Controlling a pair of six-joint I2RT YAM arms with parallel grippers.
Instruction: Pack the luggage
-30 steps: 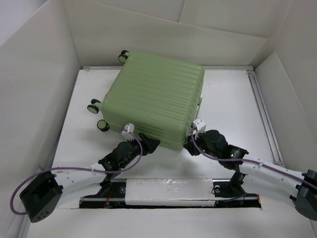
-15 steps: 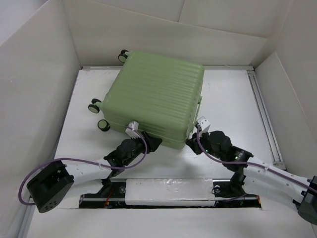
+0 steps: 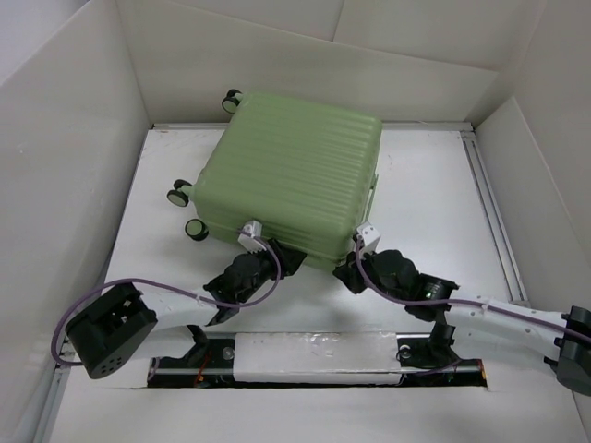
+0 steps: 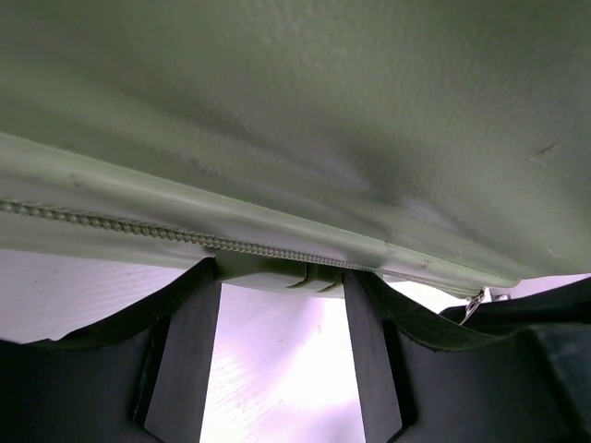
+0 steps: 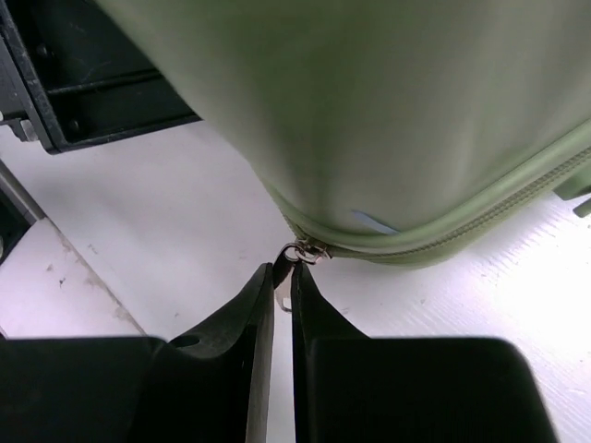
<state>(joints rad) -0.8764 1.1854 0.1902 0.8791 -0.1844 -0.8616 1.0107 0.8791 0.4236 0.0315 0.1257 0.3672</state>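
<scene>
Luggage (image 3: 295, 180): closed, flat on the white table (image 3: 425, 185), back left, wheels (image 3: 182, 192) pointing left. The overhead view gives the ribbed pale green hard shell, and the wrist views show up close the smooth rounded side wall and the zipper seam (image 4: 185, 235). Left gripper (image 3: 280, 262): fingers apart, straddling a small green block (image 4: 277, 275) under the seam; right gripper (image 3: 343, 273): fingers pinched together on the metal zipper pull (image 5: 300, 251) at the near right corner. Versus 0.5 s ago: left elbow has swung right, right gripper sits slightly further left.

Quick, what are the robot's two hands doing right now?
Left hand: open, against the luggage seam.
Right hand: closed on the zipper pull.
</scene>
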